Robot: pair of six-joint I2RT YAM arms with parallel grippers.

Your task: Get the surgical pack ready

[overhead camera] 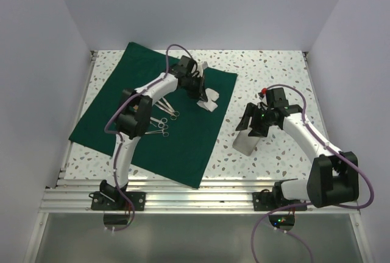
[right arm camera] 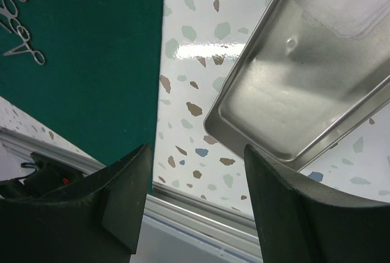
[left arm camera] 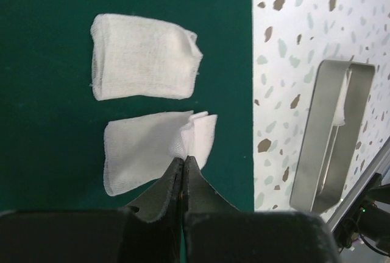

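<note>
Left tool (left arm camera: 184, 162) pressed together, tips at the folded edge of one gauze square (left arm camera: 146, 153); cannot tell if cloth is caught; second gauze square (left arm camera: 143, 56) just beyond; both on green drape (overhead camera: 183, 147) near its right edge; drape covers left half of tabletop (overhead camera: 268, 68); right tool (right arm camera: 196, 149) spread, empty, near end of steel tray (right arm camera: 292, 86), which lies right of drape.

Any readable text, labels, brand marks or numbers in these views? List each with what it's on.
None readable in any view.
The green drape, gauze and steel tray carry no print, and nothing else in view shows legible marks.
</note>
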